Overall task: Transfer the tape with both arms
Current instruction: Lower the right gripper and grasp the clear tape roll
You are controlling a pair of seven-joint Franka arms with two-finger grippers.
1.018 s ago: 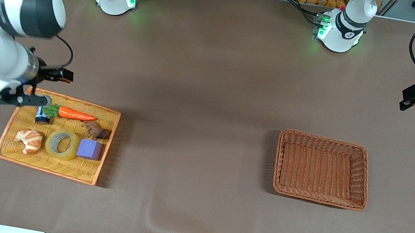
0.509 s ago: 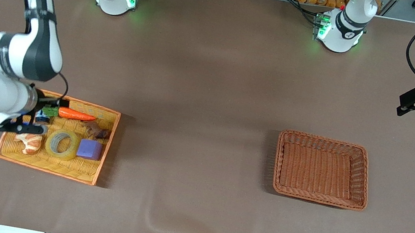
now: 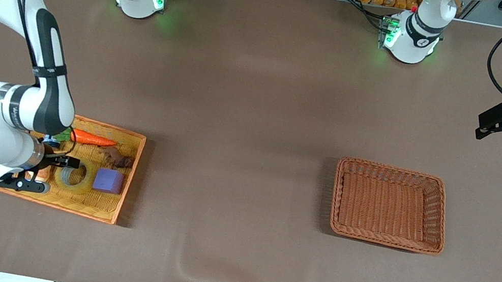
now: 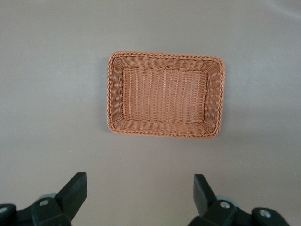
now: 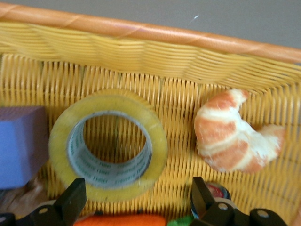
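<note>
1. The right gripper [image 5: 136, 207] hangs over the yellow tray [image 3: 107, 208], fingers wide apart, holding nothing.
2. The tape [image 5: 108, 143] lies in the tray between the purple cube [image 5: 21, 143] and the croissant [image 5: 233, 132]; print on its core is unreadable.
3. The left gripper [image 4: 138, 195] waits wide open and empty over the table, with the brown basket [image 4: 165, 94] below.

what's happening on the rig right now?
The right gripper hangs open over the yellow tray, just above the tape, which lies flat in the tray between a purple cube and a croissant. Nothing is gripped yet. The left gripper waits open in the air at its own end of the table, with the brown basket empty below it.
</note>
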